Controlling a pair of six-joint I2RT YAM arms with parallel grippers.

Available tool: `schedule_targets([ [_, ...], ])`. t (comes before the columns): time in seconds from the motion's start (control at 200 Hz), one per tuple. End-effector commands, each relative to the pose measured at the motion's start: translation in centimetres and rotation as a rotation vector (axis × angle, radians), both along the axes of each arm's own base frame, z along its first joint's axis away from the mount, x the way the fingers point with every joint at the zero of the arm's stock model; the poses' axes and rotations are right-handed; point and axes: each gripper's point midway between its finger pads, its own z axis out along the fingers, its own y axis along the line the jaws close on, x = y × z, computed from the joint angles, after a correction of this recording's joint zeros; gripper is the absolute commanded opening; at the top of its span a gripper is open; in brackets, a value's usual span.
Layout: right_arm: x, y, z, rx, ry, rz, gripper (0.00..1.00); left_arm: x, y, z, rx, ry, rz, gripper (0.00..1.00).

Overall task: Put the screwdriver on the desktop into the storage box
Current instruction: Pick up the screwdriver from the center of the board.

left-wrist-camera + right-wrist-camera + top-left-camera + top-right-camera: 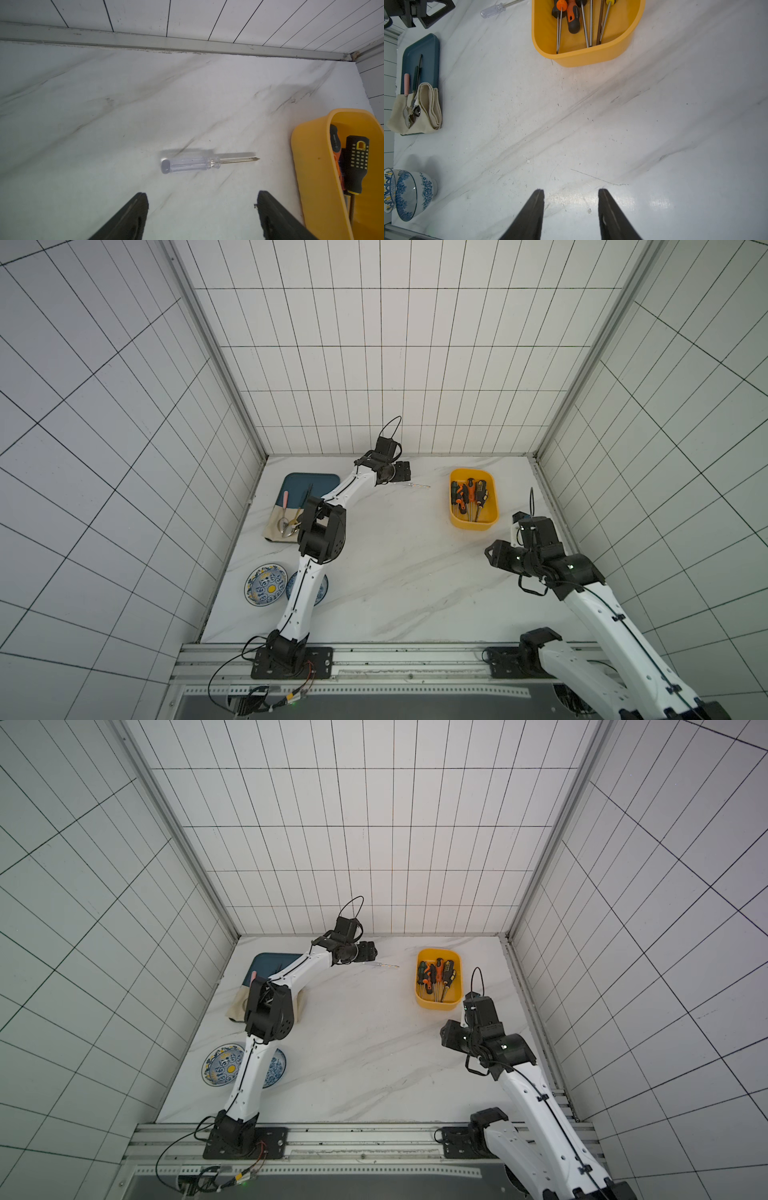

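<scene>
left gripper with jaws spread wide and empty, hanging low over the desktop. right gripper likewise parted and holding nothing, well apart from the left gripper, nearer the robot's base.

white, grey-veined desktop spreading below and ahead of the left gripper. yellow storage box to the robot's right of the left gripper, near but apart, already carrying other screwdrivers with black, orange and yellow handles. clear-handled screwdriver lying flat on the desktop just ahead of the left gripper's fingertips, not between them, untouched, tip aimed toward the box.

by judgement, at the approach step of the pick, nothing grasped yet. next, probably: reaching forward and down over the clear handle. with the screwdriver lying along the line from finger to finger rather than across it, a wrist turn likely needed before closing. then lifting and carrying over the box wall. round handle likely to roll if nudged.

small pale print on one black handle in the box, too small to read. no label made out on the clear screwdriver.
</scene>
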Motion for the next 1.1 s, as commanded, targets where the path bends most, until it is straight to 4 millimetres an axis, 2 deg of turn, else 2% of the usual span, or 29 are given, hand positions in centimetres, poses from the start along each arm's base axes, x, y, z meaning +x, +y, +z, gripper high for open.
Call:
schedule_targets([
  [0.0,-1.3,-0.1,-0.5,0.0,0.032,0.014,0.46,1.4,-1.0,-0.4,0.0,-0.063,-0.063,0.87],
  [0.16,-2.0,-0.1,-0.5,0.008,0.04,0.019,0.46,2.6,-0.7,-1.3,0.001,-0.076,-0.067,0.92],
  [0.32,-2.9,0.0,0.0,0.037,0.043,0.024,0.46,3.2,-0.6,-1.6,-0.075,-0.06,-0.091,0.94],
  [0.505,-3.5,0.1,0.3,0.07,0.034,0.013,0.46,2.9,-1.7,-1.6,-0.154,-0.04,-0.15,0.97],
  [0.935,-3.7,0.1,0.2,0.083,0.039,0.008,0.46,2.1,-2.9,-4.4,-0.215,0.038,-0.165,0.98],
  [1.094,-3.5,0.0,-0.1,0.075,0.037,0.002,0.46,1.6,-3.4,-4.8,-0.226,0.062,-0.172,0.97],
])
